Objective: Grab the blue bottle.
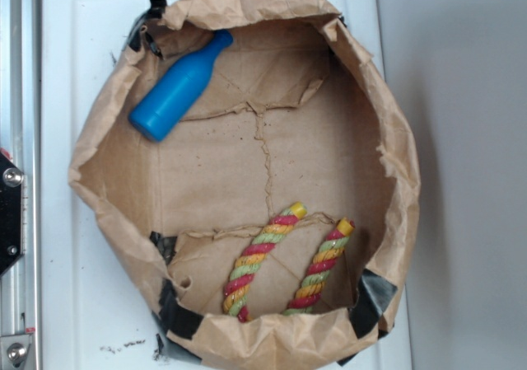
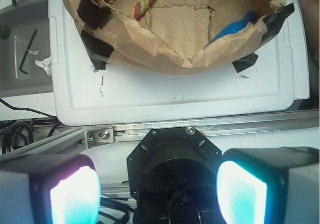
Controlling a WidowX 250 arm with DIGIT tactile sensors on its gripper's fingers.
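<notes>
The gripper [image 2: 157, 189], jaws spread and empty, hung outside the paper bag [image 1: 387, 139]. The blue bottle [image 1: 177, 90] lay tilted against the bag's wall; descending fingers risked snagging the crumpled rim.

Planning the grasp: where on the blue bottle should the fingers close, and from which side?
Grip the blue bottle across its wide body, coming down from above. It lies on its side inside the paper bag, neck against the wall, so the body is the freer part.
</notes>
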